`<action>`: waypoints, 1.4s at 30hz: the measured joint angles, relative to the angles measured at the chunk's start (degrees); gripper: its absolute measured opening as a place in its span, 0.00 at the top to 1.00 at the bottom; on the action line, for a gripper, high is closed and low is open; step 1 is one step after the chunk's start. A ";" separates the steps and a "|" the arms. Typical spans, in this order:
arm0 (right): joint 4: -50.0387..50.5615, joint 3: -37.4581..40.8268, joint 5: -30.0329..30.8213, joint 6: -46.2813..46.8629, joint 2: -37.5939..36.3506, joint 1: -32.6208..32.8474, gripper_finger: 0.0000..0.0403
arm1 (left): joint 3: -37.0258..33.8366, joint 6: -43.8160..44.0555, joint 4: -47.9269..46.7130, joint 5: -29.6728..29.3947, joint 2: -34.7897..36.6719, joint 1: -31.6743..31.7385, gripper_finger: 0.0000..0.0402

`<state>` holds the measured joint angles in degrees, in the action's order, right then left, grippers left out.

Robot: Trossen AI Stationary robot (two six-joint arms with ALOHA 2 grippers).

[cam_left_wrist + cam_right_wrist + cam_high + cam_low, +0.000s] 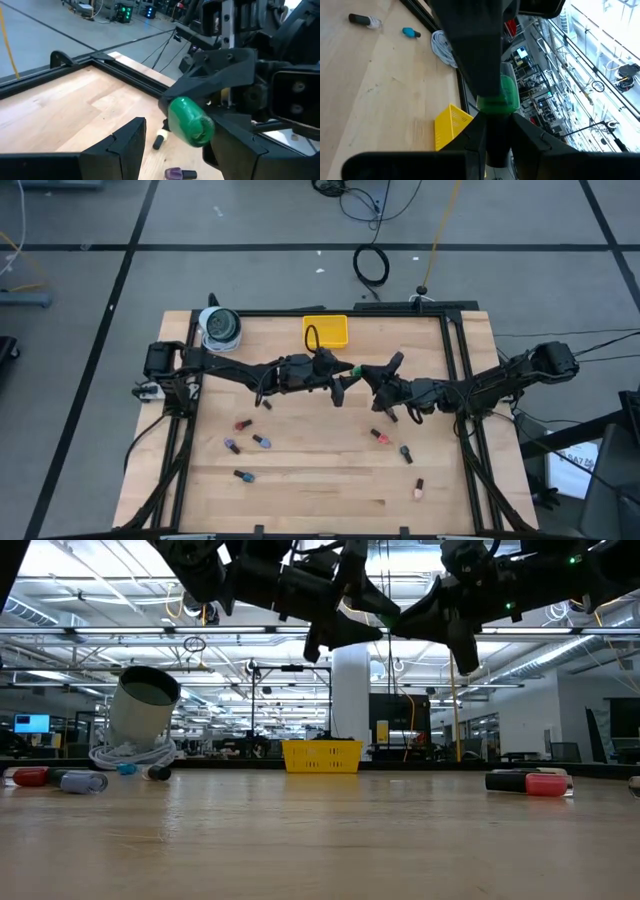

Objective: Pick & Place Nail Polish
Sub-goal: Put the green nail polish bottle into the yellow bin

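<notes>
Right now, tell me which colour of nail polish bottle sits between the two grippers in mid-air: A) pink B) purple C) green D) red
C: the green bottle hangs above the table where the left gripper and right gripper meet, with the right gripper's fingers shut on its cap end.

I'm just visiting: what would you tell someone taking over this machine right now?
Right tool: shut on the green bottle, held in the air over mid-table.
Left tool: open, fingers either side of that bottle.
Other bottles: several lie loose on the table.
Yellow tray: no bottle seen inside.
Left to do: seemingly all the placing.
</notes>
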<state>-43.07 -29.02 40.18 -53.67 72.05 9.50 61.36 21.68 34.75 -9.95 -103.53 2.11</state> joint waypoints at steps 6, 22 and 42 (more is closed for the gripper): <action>0.02 0.00 0.00 0.02 0.00 0.00 0.87 | 0.00 0.99 0.94 0.85 0.00 0.78 0.47; 0.04 0.00 -0.02 0.03 0.00 -0.02 0.87 | 0.02 0.95 1.68 1.08 0.00 1.20 0.47; 0.35 0.11 0.37 0.02 -0.02 -0.07 0.87 | 8.28 -0.66 -8.03 2.44 -4.01 1.25 0.47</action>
<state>-42.72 -28.91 40.56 -53.65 72.03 9.43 69.65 21.01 26.72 -7.51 -107.54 3.36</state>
